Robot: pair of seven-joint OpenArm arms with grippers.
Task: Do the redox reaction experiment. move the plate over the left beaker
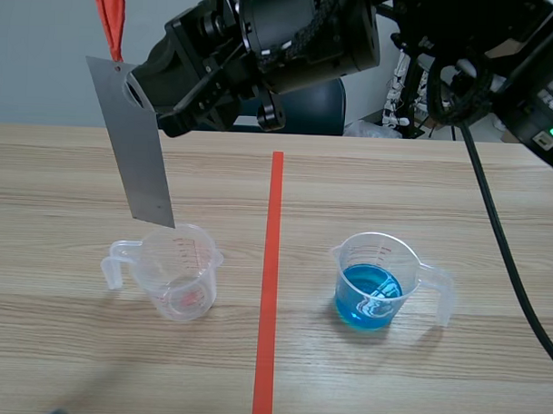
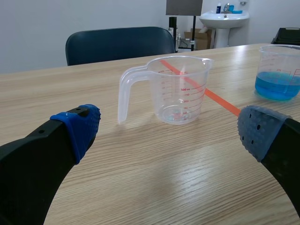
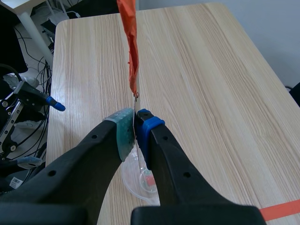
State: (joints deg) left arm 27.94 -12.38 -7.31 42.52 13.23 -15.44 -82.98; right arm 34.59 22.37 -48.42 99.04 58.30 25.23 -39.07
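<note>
Scene view: plate (image 1: 133, 147) hangs with its long axis near vertical, slightly tilted. Its lower end sits right at the rim of the left beaker (image 1: 179, 272), apparently above it and not inside. The right arm carries it, reaching past the red centre line. Right gripper (image 3: 135, 123) is pinched narrow on the plate's upper end, orange ribbon (image 3: 130, 42) above the pads. Left gripper (image 2: 169, 130) is spread wide, empty, low, with the beaker ahead. Likely only a small centring shift is left.
</note>
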